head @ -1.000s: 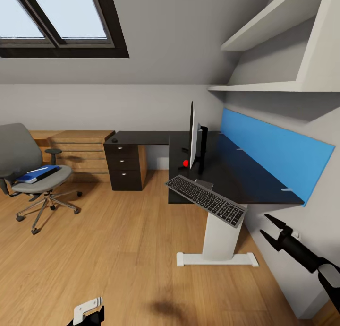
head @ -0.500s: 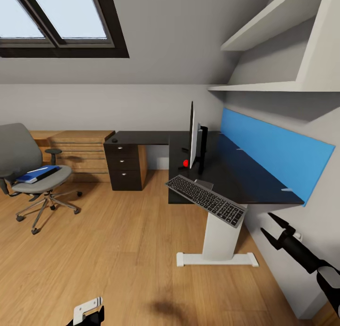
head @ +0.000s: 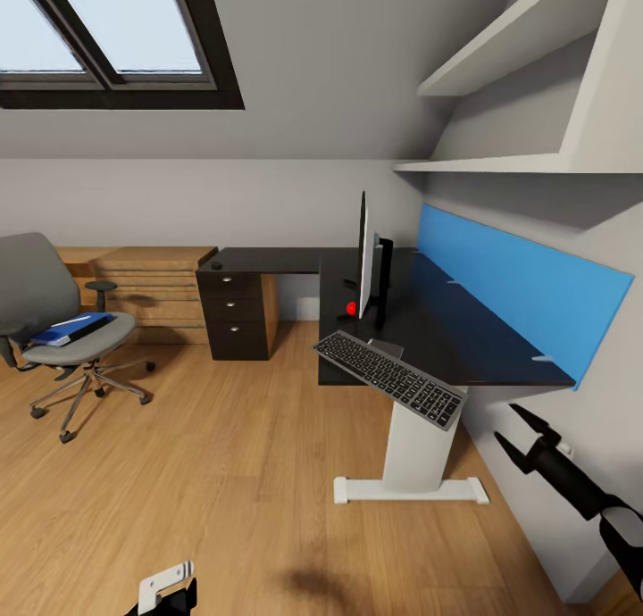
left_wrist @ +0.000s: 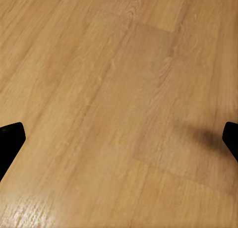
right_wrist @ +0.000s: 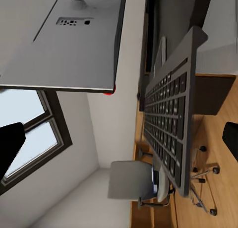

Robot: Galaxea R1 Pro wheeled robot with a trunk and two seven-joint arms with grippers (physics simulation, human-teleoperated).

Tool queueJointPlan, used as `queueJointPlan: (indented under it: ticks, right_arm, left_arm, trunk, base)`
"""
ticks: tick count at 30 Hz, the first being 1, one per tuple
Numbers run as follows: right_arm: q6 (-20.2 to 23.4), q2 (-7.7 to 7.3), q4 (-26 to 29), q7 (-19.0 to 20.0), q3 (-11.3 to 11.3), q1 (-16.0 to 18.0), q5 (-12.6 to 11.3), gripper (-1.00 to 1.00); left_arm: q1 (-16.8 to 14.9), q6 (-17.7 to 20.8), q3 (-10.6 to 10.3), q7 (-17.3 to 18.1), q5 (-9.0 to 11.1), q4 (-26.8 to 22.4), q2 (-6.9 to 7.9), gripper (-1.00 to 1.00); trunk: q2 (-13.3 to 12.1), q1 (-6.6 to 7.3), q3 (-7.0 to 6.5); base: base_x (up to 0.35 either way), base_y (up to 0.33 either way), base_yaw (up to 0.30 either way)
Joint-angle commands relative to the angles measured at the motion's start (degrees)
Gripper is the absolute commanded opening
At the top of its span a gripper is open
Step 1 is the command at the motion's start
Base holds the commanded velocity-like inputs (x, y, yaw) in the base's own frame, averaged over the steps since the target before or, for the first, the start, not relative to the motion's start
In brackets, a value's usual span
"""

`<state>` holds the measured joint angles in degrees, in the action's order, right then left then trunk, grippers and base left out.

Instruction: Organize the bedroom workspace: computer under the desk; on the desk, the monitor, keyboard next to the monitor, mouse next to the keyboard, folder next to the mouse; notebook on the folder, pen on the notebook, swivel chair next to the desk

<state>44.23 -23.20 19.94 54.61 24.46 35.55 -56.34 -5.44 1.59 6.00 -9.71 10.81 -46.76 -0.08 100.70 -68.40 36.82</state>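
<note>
The black-topped desk stands at right. The thin monitor is upright on it, seen edge-on. The silver-grey keyboard lies at the desk's near edge, overhanging it; the right wrist view shows the keyboard close ahead. At left, the blue folder lies on the grey swivel chair. A small dark thing, perhaps the mouse, sits on the desk's far corner. My right gripper hangs open and empty, below the desk's near right end. My left gripper is open over bare floor. Notebook, pen and computer are out of view.
A light wooden drawer unit stands against the back wall beside the desk's black drawers. The white pedestal leg has a foot on the floor. White shelves hang above the blue back panel. Wooden floor stretches between chair and desk.
My right gripper has drifted slightly down and to the right. Nothing else has moved.
</note>
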Motion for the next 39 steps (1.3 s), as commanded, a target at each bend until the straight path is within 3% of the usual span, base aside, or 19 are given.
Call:
queueJointPlan:
  ticks: [1, 16, 27, 39]
  right_arm:
    - [0.3, -0.02, -0.3, 0.0, 0.2, 0.0, -0.2, 1.00]
    - [0.2, -0.20, -4.0, -1.8, 2.5, 0.0, -0.5, 1.00]
    - [-0.2, -0.19, -4.2, -6.1, 6.3, 0.0, -0.5, 1.00]
    - [-0.9, -0.07, -4.3, -7.3, 7.1, 0.0, -0.4, 1.00]
  left_arm:
    - [0.0, 0.2, 0.0, -0.1, 0.5, -0.1, -0.01, 1.00]
    - [0.0, 0.2, 0.0, -0.1, 0.4, -0.1, -0.01, 1.00]
    - [0.0, 0.2, 0.0, -0.1, 0.4, -0.1, -0.01, 1.00]
    - [0.0, 0.1, 0.0, -0.1, 0.4, -0.1, -0.01, 1.00]
  trunk:
    - [0.0, 0.01, 0.06]
    - [0.0, 0.01, 0.06]
    - [0.0, 0.01, 0.06]
    - [0.0, 0.01, 0.06]
  base:
    - [0.000, 0.000, 0.000]
    - [0.000, 0.000, 0.000]
    - [0.000, 0.000, 0.000]
    - [0.000, 0.000, 0.000]
